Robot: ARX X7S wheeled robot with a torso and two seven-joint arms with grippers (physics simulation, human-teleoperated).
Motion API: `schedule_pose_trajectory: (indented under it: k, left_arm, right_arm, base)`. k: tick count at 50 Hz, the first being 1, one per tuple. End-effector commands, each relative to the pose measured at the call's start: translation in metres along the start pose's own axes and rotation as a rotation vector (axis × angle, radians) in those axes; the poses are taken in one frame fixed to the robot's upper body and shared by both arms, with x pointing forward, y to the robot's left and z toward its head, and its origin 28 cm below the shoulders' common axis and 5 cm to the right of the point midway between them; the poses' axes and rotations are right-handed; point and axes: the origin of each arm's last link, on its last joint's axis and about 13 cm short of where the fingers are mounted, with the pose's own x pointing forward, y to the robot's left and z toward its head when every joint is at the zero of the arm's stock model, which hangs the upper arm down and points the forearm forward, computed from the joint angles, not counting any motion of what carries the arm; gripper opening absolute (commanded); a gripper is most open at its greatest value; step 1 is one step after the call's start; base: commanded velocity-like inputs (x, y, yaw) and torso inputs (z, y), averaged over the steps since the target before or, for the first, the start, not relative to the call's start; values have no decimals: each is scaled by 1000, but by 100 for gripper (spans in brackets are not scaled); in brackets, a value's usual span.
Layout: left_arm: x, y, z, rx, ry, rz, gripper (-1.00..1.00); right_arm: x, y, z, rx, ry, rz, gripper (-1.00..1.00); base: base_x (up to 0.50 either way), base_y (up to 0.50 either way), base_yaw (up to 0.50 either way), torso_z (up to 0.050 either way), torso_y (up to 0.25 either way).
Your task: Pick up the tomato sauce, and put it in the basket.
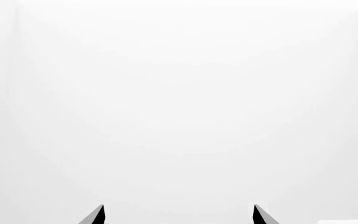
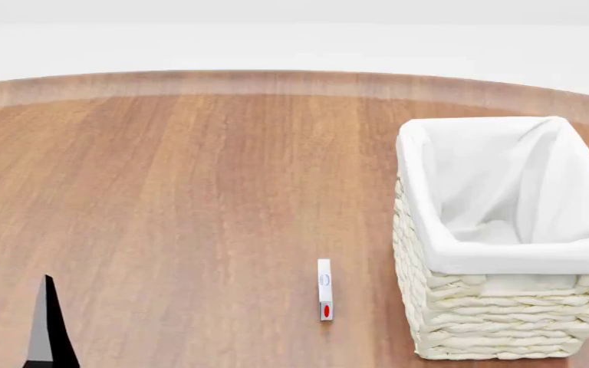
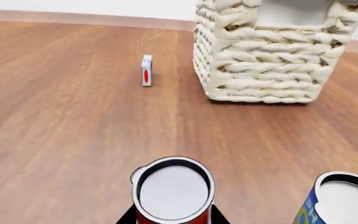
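**Right claw straddling the sauce tin, basket ahead**

Right gripper: on my right wrist feed only two dark finger bases show, one on each side of the small cylindrical tomato sauce tin with red label and silver-white top. Fingers sit right against its sides; I cannot tell whether they actually press it. Tin stands upright on the brown wooden table.

Just beside it, a blue-and-yellow can with white top, also upright.

Further off, the rectangular cream woven wicker basket with white cloth lining stands upright on the table. A small white flat box with a red mark stands near its left side, apart from it.

Left gripper: two dark fingertips spread wide, nothing between them, plain white background.
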Motion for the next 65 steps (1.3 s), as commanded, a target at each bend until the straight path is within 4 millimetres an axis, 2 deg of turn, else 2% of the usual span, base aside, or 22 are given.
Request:
schedule_pose_trajectory:
  k: [1,10,16,20,25,30,38,43,54,61,65]
  left_arm:
    - [0,-1,1,3,-1,-3,100]
    - [0,0,0,5,1,-1,100]
    - [0,0,0,3,1,0,100]
    - [-1,1,1,7,-1,6,100]
    - [-2,4,1,4,-1,17,100]
    - [-1,5,1,0,-1,21,100]
    - [-1,5,0,-6,-1,18,100]
    - [-2,5,2,-4,-3,22,100]
    - [-2,6,3,-4,-7,24,100]
    - [-4,6,4,-6,-10,27,100]
    - [-4,6,5,-5,-12,26,100]
  right_arm:
    - [0,-1,-2,-9,1,-3,-100]
    - [1,0,-1,-7,-1,1,-100]
    - [7,-2,9,-21,-42,-5,-100]
    - [15,-2,26,-41,-111,-1,-100]
    - [25,-3,57,-57,-220,12,-100]
    - [29,-4,72,-86,-277,6,-100]
    - [41,-9,108,-118,-415,-15,-100]
    - [50,-11,141,-145,-538,-27,-100]
    - [64,-12,178,-192,-679,-19,-100]
    - [81,-21,216,-249,-794,-56,-100]
    - [90,-26,231,-280,-835,-78,-100]
  base:
    - [0,0,0,0,0]
    - [0,0,0,0,0]
    - [0,0,0,0,0]
    - [0,0,0,0,0]
    - [0,0,0,0,0]
    - [0,0,0,0,0]
    - [0,0,0,0,0]
    - [0,0,0,0,0]
    - [0,0,0,0,0]
    - [0,0,0,0,0]
    - [0,0,0,0,0]
